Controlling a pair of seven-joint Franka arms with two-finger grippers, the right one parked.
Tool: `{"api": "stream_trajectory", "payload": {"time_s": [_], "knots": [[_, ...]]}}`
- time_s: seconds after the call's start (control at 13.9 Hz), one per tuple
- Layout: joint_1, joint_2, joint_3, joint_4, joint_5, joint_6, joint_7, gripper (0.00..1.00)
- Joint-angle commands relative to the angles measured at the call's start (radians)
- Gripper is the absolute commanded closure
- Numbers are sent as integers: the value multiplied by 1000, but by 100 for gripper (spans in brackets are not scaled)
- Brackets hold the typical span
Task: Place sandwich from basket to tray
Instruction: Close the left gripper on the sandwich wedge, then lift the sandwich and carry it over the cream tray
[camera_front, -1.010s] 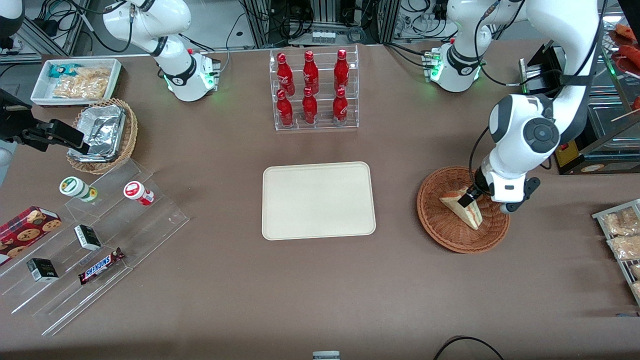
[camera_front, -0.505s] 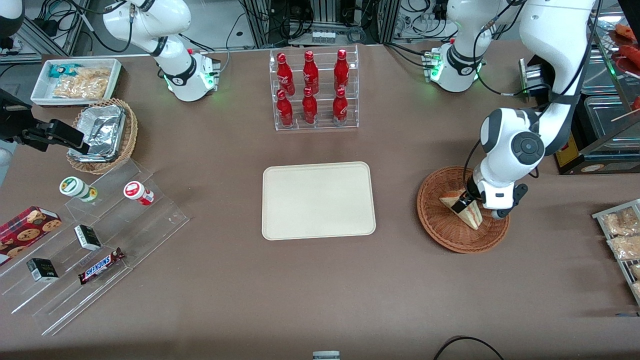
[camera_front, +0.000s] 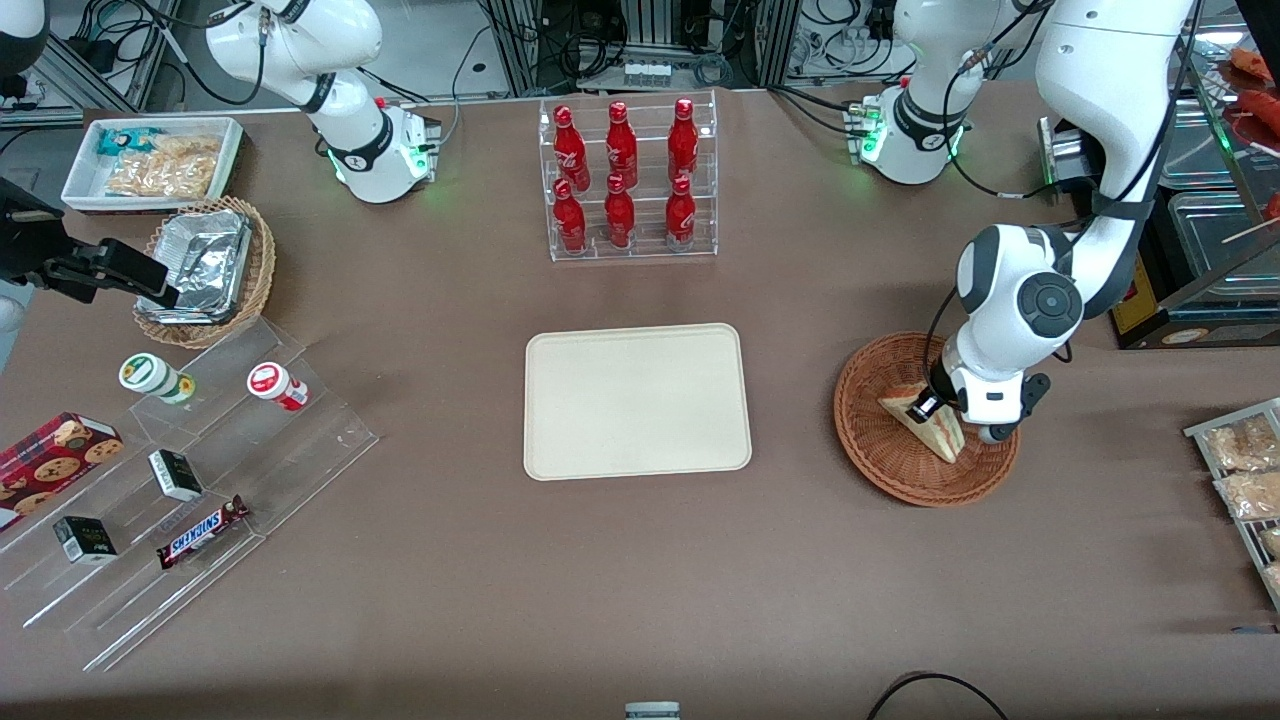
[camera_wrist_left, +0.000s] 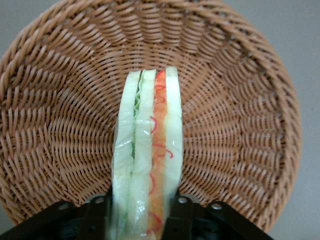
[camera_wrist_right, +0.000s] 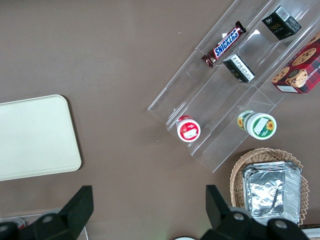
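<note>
The sandwich (camera_front: 935, 428) is a pale bread wedge standing on edge in the reddish-brown wicker basket (camera_front: 880, 440), toward the working arm's end of the table. Its cut edge (camera_wrist_left: 150, 150) shows green and red-orange filling layers. My left gripper (camera_front: 930, 408) is down inside the basket (camera_wrist_left: 60, 115) and shut on the sandwich, one black finger (camera_wrist_left: 181, 212) pressed against each bread face. The sandwich still rests on the basket floor. The cream-beige tray (camera_front: 637, 400) lies flat at the table's middle, beside the basket, with nothing on it.
A clear rack of red bottles (camera_front: 627, 178) stands farther from the front camera than the tray. Toward the parked arm's end are a tan basket with foil containers (camera_front: 205, 268), a white snack bin (camera_front: 155, 160) and a stepped acrylic shelf of snacks (camera_front: 180, 480). Packaged snacks (camera_front: 1245, 470) lie near the basket.
The left arm has swung lower and closer over the basket, bringing its fingers down around the sandwich. The sandwich itself has not shifted.
</note>
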Motion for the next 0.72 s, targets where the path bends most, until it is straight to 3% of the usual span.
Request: {"api": "stream_trajectory", "payload": {"time_s": [0.0,0.22,0.65], "knots": [[-4,-64,2,112,0,-225,3,95],[-23,-57,-30,356,0,-530,6,95],[-261,35,-49,536,0,-554,-9,95]]}}
